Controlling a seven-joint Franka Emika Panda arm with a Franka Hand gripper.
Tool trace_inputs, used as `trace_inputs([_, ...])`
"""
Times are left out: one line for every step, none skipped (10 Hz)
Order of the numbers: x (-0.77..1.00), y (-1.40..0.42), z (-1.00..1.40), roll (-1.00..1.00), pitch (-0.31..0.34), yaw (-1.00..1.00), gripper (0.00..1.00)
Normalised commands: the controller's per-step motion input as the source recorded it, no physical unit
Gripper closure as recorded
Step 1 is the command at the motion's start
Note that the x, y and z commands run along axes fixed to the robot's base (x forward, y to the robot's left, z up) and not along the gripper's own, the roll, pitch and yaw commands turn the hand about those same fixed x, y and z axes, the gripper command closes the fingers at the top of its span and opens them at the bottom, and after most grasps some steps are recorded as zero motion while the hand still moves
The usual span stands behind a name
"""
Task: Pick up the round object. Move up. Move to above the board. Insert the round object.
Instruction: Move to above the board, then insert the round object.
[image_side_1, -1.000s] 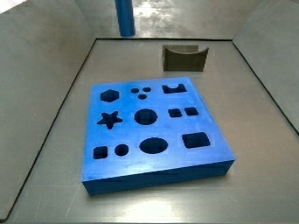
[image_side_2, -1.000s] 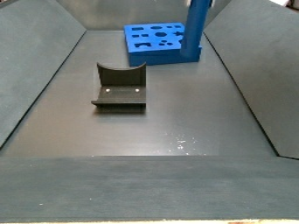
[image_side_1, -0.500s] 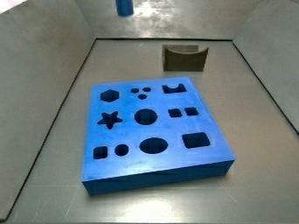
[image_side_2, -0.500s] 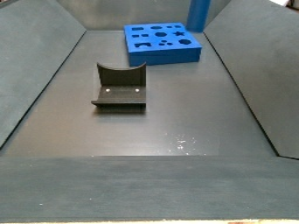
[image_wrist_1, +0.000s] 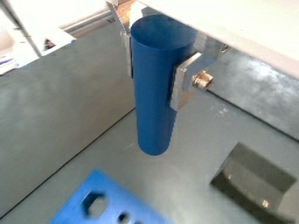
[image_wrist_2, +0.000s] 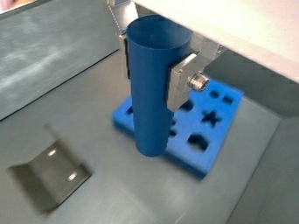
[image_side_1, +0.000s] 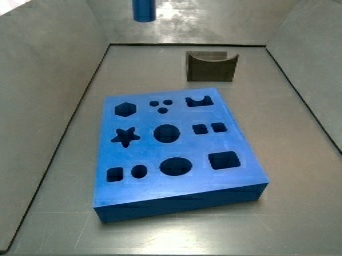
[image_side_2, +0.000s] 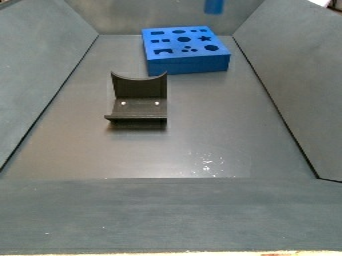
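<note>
Wrist views. The tool (image_wrist_1: 156, 63) is clenched on the round object (image_wrist_1: 155, 87), its silver finger plates (image_wrist_1: 187, 80) pressing the upper part of the peg from opposite sides; the peg hangs upright with its lower end free, well above the surface (image_wrist_1: 82, 131). A corner of the board (image_wrist_1: 100, 203) shows beneath in a wrist view, and more of the board (image_wrist_2: 216, 118) lies behind the round object (image_wrist_2: 152, 92) held by the tool (image_wrist_2: 156, 61) in a wrist view. The fixture (image_wrist_2: 47, 175) stands apart on the surface.

Side views. Only the lower tip of the round object (image_side_1: 142, 9) enters at the upper edge, well clear of the board (image_side_1: 174, 150) and the fixture (image_side_1: 211, 66). A side view shows the tip (image_side_2: 214, 5) high beyond the board (image_side_2: 187, 48); the tool itself is out of frame.

Judgement. The lift appears complete; travel to above the board comes next. Keep the peg vertical, carry it level, and centre it over a matching circular hole before lowering.
</note>
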Motion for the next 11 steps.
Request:
trace_inputs([0.38, -1.00, 0.19, 0.00, 0.140, -0.01, 1.00])
trace_inputs([0.40, -1.00, 0.18, -0.01, 0.120, 0.01, 1.00])
trace_inputs([0.42, -1.00, 0.19, 0.01, 0.119, 0.01, 1.00])
trace_inputs([0.39, -0.86, 0.17, 0.02, 0.128, 0.01, 1.00])
trace_inputs([0.27, -0.50, 0.10, 0.04, 0.137, 0.01, 1.00])
trace_inputs([0.19, -0.30, 0.07, 0.05, 0.122, 0.01, 1.00])
trace_inputs([-0.12, 0.00, -0.19, -0.11, -0.177, 0.00, 1.00])
trace_inputs([-0.09, 0.00, -0.18, -0.11, -0.154, 0.00, 1.00])
trace_inputs([-0.08, 0.00, -0.15, -0.09, -0.134, 0.00, 1.00])
trace_inputs([-0.05, 0.00, -0.14, -0.09, -0.109, 0.00, 1.00])
trace_inputs([-0.04, 0.00, -0.15, -0.09, -0.103, 0.00, 1.00])
